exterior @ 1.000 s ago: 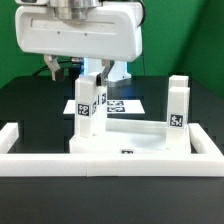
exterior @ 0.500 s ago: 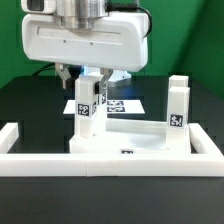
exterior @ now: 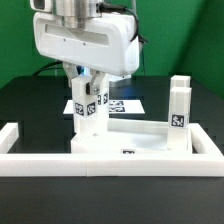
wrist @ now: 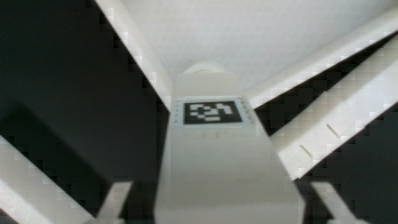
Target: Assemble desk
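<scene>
Step in hand, judged: turning upright leg (exterior: pixel 88 103) into corner of desk top (exterior: pixel 128 140). Best kept square over leg, grip low and even, twist about leg's own axis, no side load.

Gripper (exterior: pixel 84 83) astride leg near its upper end. Fingers (wrist: pixel 118 200) flank leg (wrist: pixel 217 150) either side, close against it; clamped or just short, cannot tell. Second leg (exterior: pixel 178 103) stands at exterior view's right corner.

Black table (exterior: pixel 25 105) w/ white border bars (exterior: pixel 110 165), marker board (exterior: pixel 130 103), desk top (exterior: pixel 140 140).
</scene>
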Robot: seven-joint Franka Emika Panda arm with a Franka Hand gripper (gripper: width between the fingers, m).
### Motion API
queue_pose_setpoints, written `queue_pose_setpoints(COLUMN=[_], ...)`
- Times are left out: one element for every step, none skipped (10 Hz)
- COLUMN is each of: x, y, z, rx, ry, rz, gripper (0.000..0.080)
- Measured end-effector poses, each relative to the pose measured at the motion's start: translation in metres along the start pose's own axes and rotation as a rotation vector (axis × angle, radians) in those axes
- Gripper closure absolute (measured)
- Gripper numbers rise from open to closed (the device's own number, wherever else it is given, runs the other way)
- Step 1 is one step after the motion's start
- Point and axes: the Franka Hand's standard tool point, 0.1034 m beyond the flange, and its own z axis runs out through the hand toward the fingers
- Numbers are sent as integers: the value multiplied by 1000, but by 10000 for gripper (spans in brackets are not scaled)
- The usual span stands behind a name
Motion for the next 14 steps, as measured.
queue_pose_setpoints(x=[4,7,11,11,12,8,5,2,-1,-5,-6,-5,-6,-6], y=[2,3,-1,-5,-10,-7,-8,-8,-11,-18,-23,-23,-24,-23], z=[1,1,2,1,2,3,3,3,2,1,1,1,1,2], rx=[20,46,88,120,179,219,236,254,252,244,233,229,228,226], ry=[27,46,79,98,104,101,103,109,102,90,80,77,76,79], rz=[132,265,438,545,680,781,863,939,968,973,961,948,947,929], gripper=[511,511,511,511,509,509,509,507,507,506,506,506,506,506])
